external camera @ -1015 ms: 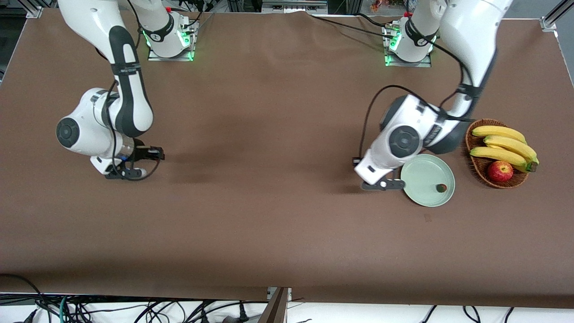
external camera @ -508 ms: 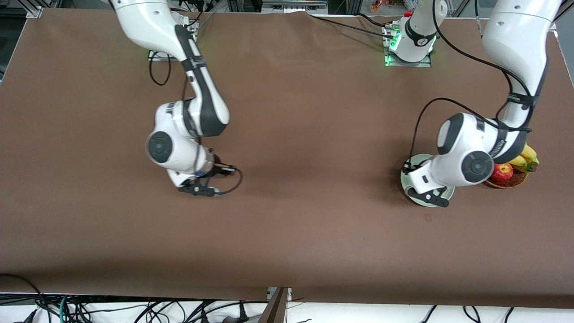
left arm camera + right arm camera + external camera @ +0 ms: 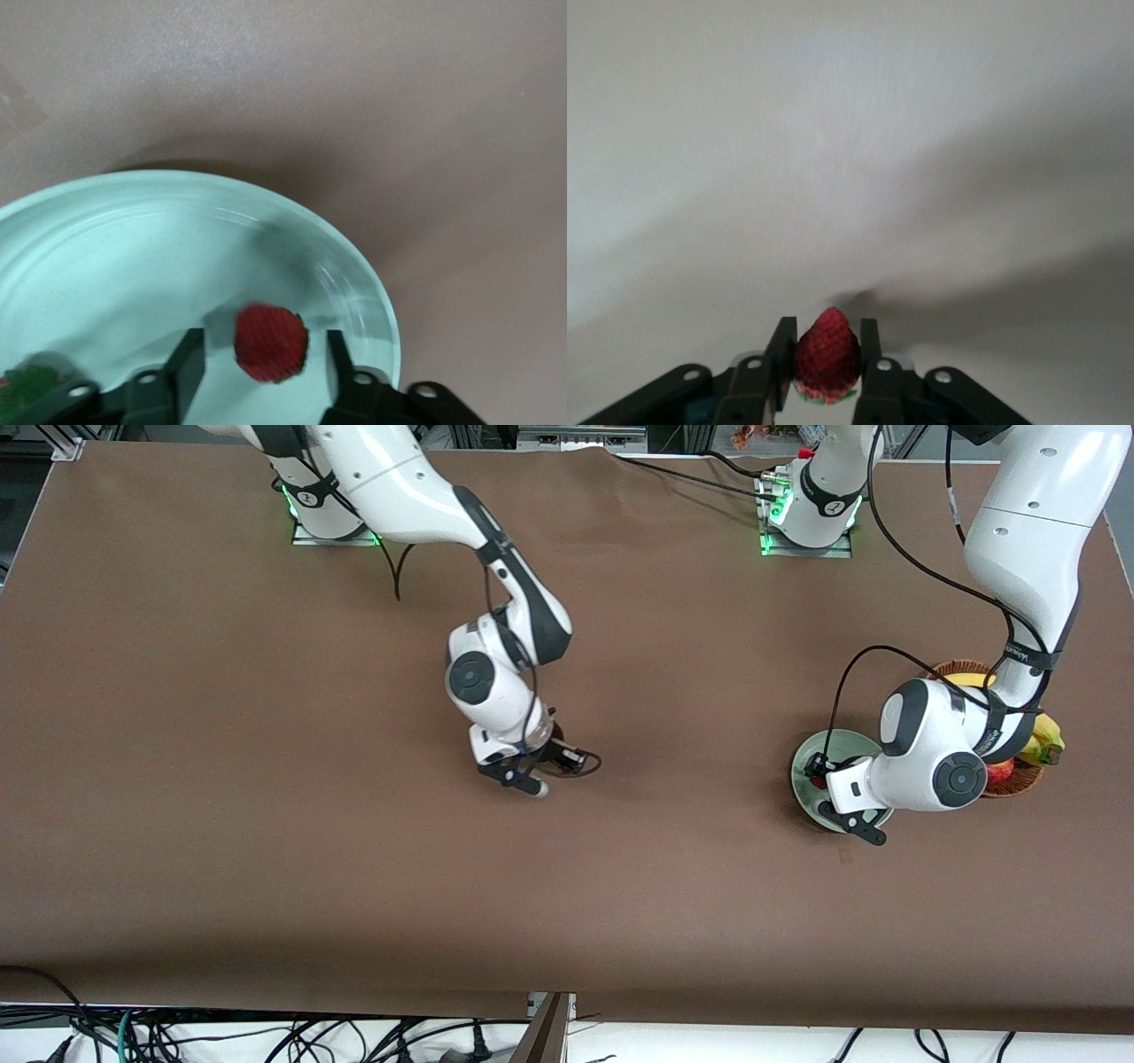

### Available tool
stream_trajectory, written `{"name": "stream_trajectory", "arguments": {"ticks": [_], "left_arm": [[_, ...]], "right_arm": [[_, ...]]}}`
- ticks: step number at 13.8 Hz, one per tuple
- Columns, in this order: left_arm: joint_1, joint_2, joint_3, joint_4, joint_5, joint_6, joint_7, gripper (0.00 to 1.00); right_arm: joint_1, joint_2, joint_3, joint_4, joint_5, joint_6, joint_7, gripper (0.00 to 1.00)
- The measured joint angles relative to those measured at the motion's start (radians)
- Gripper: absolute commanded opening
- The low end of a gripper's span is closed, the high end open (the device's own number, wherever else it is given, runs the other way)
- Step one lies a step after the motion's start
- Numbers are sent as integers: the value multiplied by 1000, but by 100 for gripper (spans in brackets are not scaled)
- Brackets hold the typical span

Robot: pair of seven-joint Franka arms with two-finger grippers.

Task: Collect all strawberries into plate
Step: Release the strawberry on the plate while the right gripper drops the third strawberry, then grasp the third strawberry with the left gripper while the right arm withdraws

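Observation:
The pale mint-green plate (image 3: 804, 762) lies toward the left arm's end of the table. My left gripper (image 3: 842, 799) hangs low over it and is open. In the left wrist view a red strawberry (image 3: 270, 343) sits between the fingers (image 3: 188, 359) with a gap on each side, over the plate's floor (image 3: 133, 266). The green cap of another strawberry (image 3: 19, 391) shows at that view's edge, also on the plate. My right gripper (image 3: 529, 776) is over the middle of the table. It is shut on a third strawberry (image 3: 827, 356), tip pointing outward and green cap toward the palm.
A brown wicker basket (image 3: 955, 668) stands beside the plate at the left arm's end, mostly hidden under the left arm. It holds bananas (image 3: 1051, 732) and a red apple (image 3: 1001, 772). Brown cloth covers the table.
The right arm has swung from its own end toward the table's middle, carrying its strawberry. The left gripper has moved over the plate and opened, letting go of its strawberry.

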Motion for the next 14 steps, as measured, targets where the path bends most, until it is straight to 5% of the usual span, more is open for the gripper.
{"name": "stream_trajectory", "arguments": {"ticks": [2,4,10,14], "left_arm": [[0,-5,-5,6,0,-4,0,100],[1,-28,-18,17,0,-25,-2,100],[-4,-114,-170,25,-32,-74,-261,100],[-153,-96,-216,26,-37,37,-569,100]], "right_arm": [[18,10,-4,14,0,14,28,87],[12,-10,-38,36,0,-50,29,92],[-4,-103,-220,134,-52,-411,-2,99],[-4,-192,-318,144,-86,-558,-72,100]]}}
